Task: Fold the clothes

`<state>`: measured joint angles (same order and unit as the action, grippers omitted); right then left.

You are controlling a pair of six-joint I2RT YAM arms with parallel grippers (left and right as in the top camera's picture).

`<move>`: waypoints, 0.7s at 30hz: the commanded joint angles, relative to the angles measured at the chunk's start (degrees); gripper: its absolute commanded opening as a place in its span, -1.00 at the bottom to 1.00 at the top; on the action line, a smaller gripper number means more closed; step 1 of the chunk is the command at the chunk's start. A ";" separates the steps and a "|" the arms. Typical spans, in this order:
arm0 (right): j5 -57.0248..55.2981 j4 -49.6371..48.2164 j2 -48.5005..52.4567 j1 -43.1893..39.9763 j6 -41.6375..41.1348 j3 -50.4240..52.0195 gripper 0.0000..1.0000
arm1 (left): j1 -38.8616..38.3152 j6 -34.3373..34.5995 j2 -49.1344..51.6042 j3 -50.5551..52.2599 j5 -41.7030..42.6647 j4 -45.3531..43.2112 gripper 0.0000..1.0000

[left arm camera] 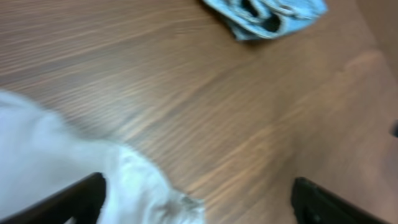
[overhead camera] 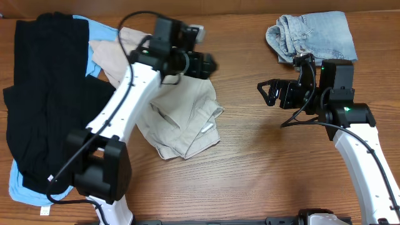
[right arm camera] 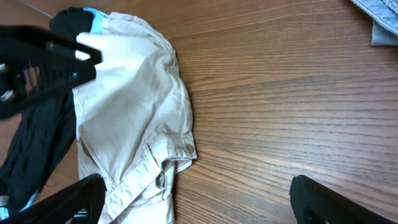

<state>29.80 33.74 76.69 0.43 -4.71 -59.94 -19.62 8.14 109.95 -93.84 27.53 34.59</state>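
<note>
The beige shorts (overhead camera: 181, 122) lie crumpled at the table's middle; in the right wrist view the shorts (right arm camera: 130, 93) show a button and a waistband. Black garments (overhead camera: 44, 94) are heaped at the left over a sky-blue one (overhead camera: 100, 30). My left gripper (overhead camera: 209, 64) hovers above the shorts' top edge, open; in its own blurred view this gripper (left arm camera: 199, 202) has pale cloth (left arm camera: 62, 162) under its left finger and nothing held. My right gripper (overhead camera: 265, 94) stands open to the right of the shorts, over bare wood, and in its own view this gripper (right arm camera: 196, 202) is empty.
A folded light-blue denim piece (overhead camera: 312, 34) lies at the back right, behind the right arm; the denim (left arm camera: 267, 15) also shows in the left wrist view. The left arm (right arm camera: 43, 62) crosses the top left of the right wrist view.
</note>
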 commanded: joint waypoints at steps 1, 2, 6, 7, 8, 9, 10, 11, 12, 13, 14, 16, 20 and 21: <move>0.39 0.09 -0.42 1.18 0.33 -1.42 0.90 | 1.29 -0.17 -0.17 -3.21 2.56 1.03 1.00; 0.39 0.35 -0.42 1.95 0.76 -1.42 0.88 | 2.29 -0.15 -0.37 -4.50 2.95 2.62 1.00; -1.22 1.33 -0.37 8.55 3.52 -1.42 0.81 | 8.79 0.24 -1.73 -12.63 3.63 14.32 1.00; -3.13 1.33 -0.35 11.04 3.50 -1.42 0.81 | 10.36 -0.13 -1.92 -14.40 3.41 17.25 1.00; -5.25 1.31 -0.20 13.40 3.50 -1.42 0.81 | 11.98 -1.14 -2.10 -15.98 3.34 19.87 1.00; -8.17 1.27 0.04 16.55 3.48 -1.42 0.81 | 13.73 -2.64 -2.27 -17.51 2.78 22.51 1.00; -11.13 1.25 0.59 19.76 3.50 -1.42 0.82 | 15.32 -3.78 -2.32 -18.64 1.22 24.72 1.00; -13.44 1.25 1.14 22.56 3.48 -1.42 0.83 | 16.55 -4.22 -2.40 -19.34 -0.74 26.34 1.00; -16.02 1.27 2.23 25.70 3.48 -1.42 0.85 | 17.90 -4.33 -2.40 -19.85 -2.99 27.91 1.00; -17.53 1.27 3.26 28.11 3.48 -1.42 0.86 | 18.86 -4.35 -2.40 -20.00 -4.44 28.98 1.00; -18.82 1.18 4.76 30.71 3.45 -1.42 0.86 | 19.91 -4.37 -2.40 -20.00 -6.08 30.12 1.00; -19.89 1.03 8.09 34.73 3.48 -1.42 0.87 | 21.35 -4.63 -2.40 -19.85 -8.90 31.87 1.00; -20.90 1.66 14.69 39.60 4.50 -1.73 0.89 | 22.29 -5.42 -2.40 -19.74 -14.82 34.25 1.00; -23.32 3.82 16.33 40.79 5.20 -2.93 0.94 | 22.27 -5.42 -2.40 -19.74 -16.57 34.77 1.00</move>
<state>12.19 35.46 90.37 39.33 -1.21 -60.12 2.72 4.49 108.75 -112.81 17.63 68.62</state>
